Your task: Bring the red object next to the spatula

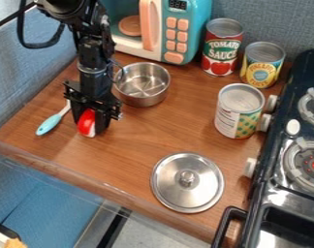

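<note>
The gripper (90, 127) hangs low over the left part of the wooden counter, its fingers on either side of a red and white object (86, 123). Just left of the gripper lies the spatula (49, 124), with its light blue end toward the counter's front left edge and its white part running up behind the gripper. A small gap separates the red object from the blue end. Whether the red object touches the counter is hard to tell.
A metal pot (143, 85) stands close to the arm's right. Farther off are a toy microwave (179, 34), cans (239, 110) and the stove (292, 160). A metal lid (187, 182) lies near the front edge.
</note>
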Robot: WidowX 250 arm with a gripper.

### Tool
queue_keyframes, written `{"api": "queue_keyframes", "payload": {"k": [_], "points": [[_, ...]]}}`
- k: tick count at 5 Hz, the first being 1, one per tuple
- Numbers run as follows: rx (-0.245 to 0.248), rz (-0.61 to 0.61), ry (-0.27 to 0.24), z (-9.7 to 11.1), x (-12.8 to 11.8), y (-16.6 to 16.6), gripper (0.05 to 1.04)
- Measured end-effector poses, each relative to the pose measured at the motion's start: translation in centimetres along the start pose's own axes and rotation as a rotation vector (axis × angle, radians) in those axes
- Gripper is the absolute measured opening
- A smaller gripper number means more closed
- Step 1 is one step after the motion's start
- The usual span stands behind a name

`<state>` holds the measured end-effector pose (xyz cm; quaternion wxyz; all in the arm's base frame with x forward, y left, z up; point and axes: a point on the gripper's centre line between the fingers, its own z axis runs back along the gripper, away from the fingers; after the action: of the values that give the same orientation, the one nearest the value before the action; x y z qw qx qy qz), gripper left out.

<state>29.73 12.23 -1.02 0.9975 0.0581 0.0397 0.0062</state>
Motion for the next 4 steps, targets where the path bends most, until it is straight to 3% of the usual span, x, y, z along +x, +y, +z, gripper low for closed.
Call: {"api": "queue_keyframes", "payload": {"k": [1,2,3,4], "points": [[0.012,-0.010,0.001,-0.3,0.5,0.3,0.683],[0.003,-0.012,0.006,-0.5,0.3,0.7,0.929],[-0.023,-0.036,0.021,-0.2,-0.8,0.4,0.994],[-0.065,-0.022,-0.005,2.4,-1.2,0.4,0.996]]}}
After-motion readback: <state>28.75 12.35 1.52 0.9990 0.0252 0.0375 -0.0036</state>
